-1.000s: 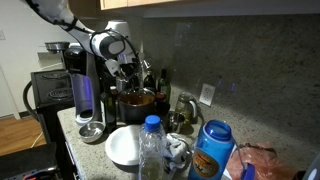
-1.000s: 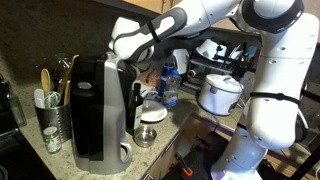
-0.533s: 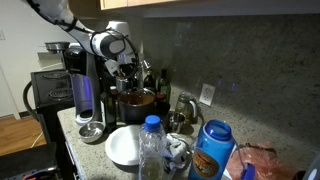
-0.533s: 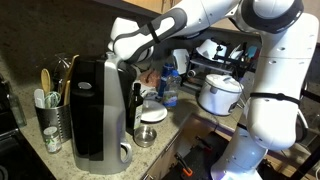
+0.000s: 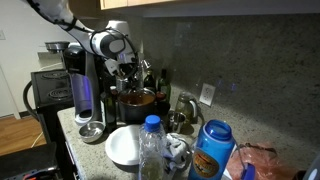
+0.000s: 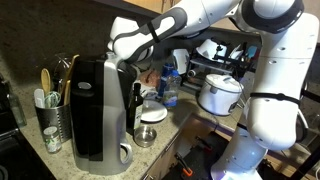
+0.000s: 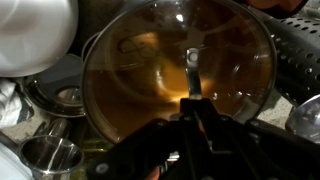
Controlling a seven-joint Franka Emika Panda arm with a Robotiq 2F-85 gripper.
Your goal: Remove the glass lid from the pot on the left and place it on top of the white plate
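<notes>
The glass lid (image 7: 175,65) sits on the black pot (image 5: 136,102), and fills the wrist view with brown showing through the glass. My gripper (image 7: 194,106) hangs straight above it with its dark fingers pressed together on the near end of the lid's small metal knob (image 7: 193,66). In an exterior view the gripper (image 5: 127,77) stands just over the pot, to the right of the coffee machine. The white plate (image 5: 124,146) lies in front of the pot, and its rim (image 7: 35,35) shows at the upper left of the wrist view. In the exterior view from the side, the machine hides the pot and the gripper.
A tall black coffee machine (image 5: 84,88) (image 6: 95,110) stands close beside the pot. A blue-capped bottle (image 5: 152,146) and a blue container (image 5: 213,150) crowd the plate's side. Dark bottles (image 5: 162,82) stand behind the pot. A small metal cup (image 7: 45,156) sits near the pot.
The arm holds its place above the pot. No shift of the lid, pot or plate shows in the exterior views.
</notes>
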